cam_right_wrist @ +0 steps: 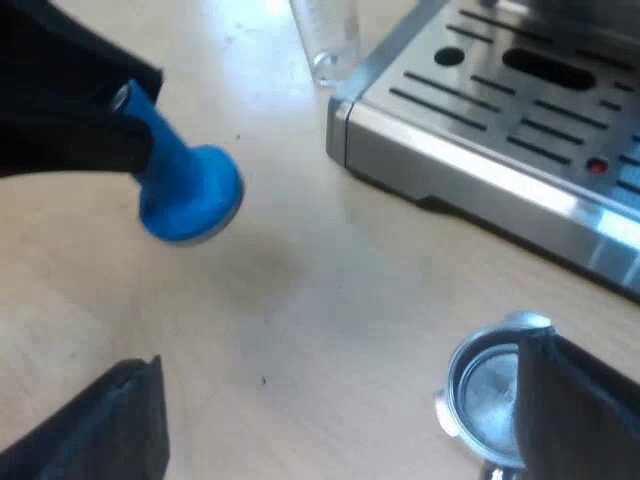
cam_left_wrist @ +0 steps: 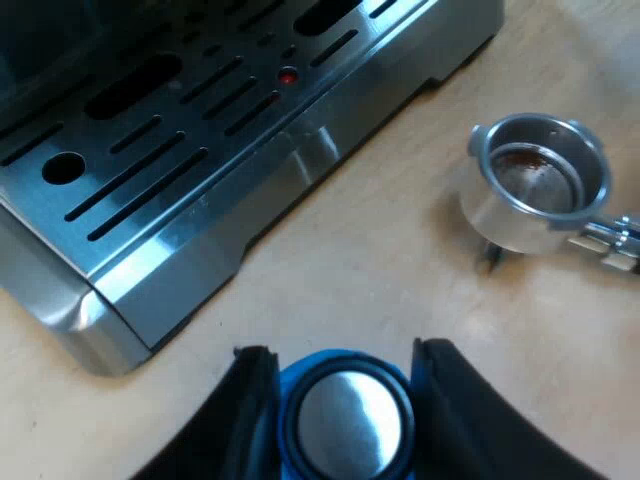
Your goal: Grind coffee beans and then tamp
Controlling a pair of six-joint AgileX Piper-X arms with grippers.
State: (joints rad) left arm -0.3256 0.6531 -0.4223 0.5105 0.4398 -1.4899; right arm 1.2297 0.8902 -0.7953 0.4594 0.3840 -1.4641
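Tamper (cam_left_wrist: 347, 415), blue, steel-faced, clamped in left end effector (cam_left_wrist: 343, 355); right end effector (cam_right_wrist: 340, 355) spread wide.

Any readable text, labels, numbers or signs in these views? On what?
No readable text anywhere.
Glass: faint marks, too blurred to read.
Tray: red dot, no lettering.
Tamper, holder: blank.

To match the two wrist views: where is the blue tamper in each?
Left wrist view: blue tamper clamped in the left gripper, metal face showing.
Right wrist view: blue tamper hangs off the espresso machine's corner.
Shared landmark: the metal holder.
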